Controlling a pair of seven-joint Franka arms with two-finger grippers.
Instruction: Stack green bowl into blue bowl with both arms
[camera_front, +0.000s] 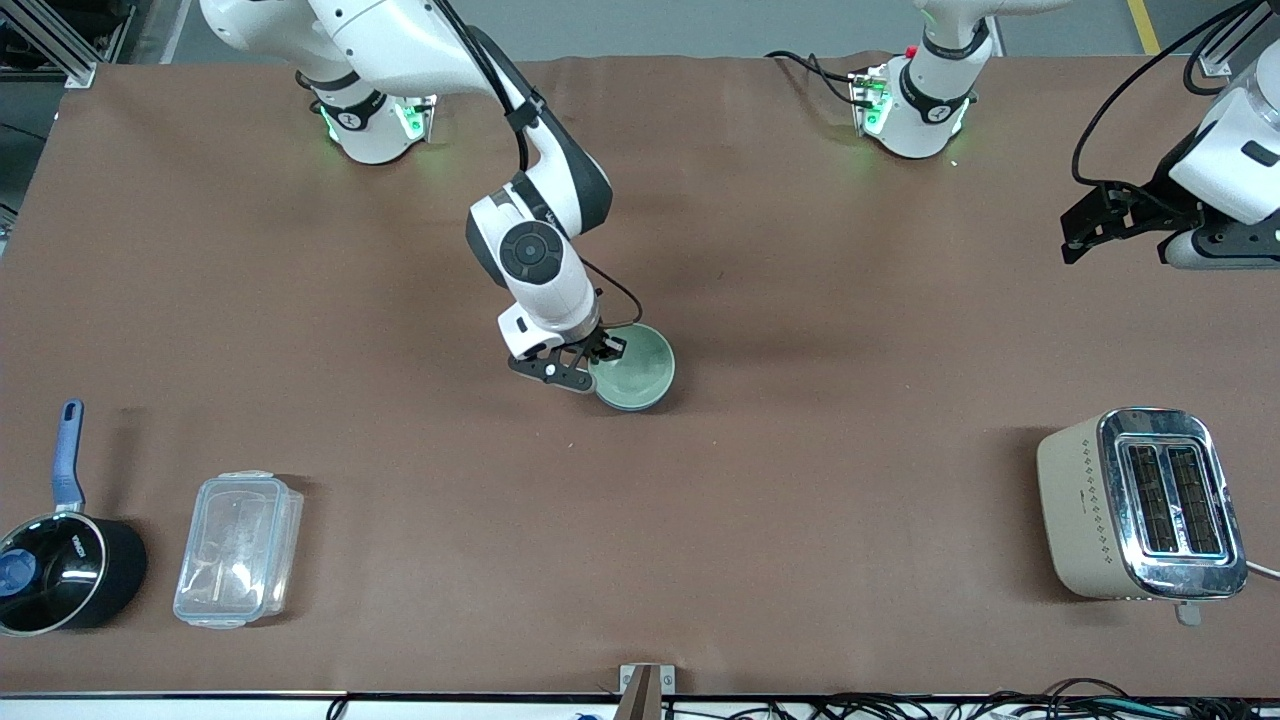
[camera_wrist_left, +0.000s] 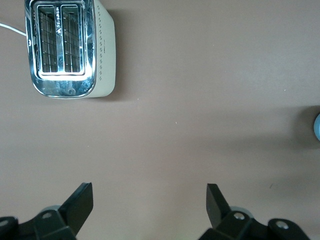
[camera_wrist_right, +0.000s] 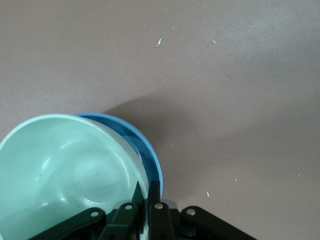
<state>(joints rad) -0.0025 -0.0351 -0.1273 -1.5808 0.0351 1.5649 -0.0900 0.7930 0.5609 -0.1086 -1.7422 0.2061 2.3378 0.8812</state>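
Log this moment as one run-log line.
right gripper: shut on green bowl rim, bowl over blue bowl, mid-table | left gripper: open, waiting near toaster | stack: not released

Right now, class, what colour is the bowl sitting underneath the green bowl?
Sky blue: the blue bowl shows as a rim under the green bowl, best in the right wrist view.

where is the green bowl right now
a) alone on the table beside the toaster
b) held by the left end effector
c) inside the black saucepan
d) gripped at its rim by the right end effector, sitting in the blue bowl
d: the right end effector pinches the rim of the green bowl, which sits in the blue bowl.
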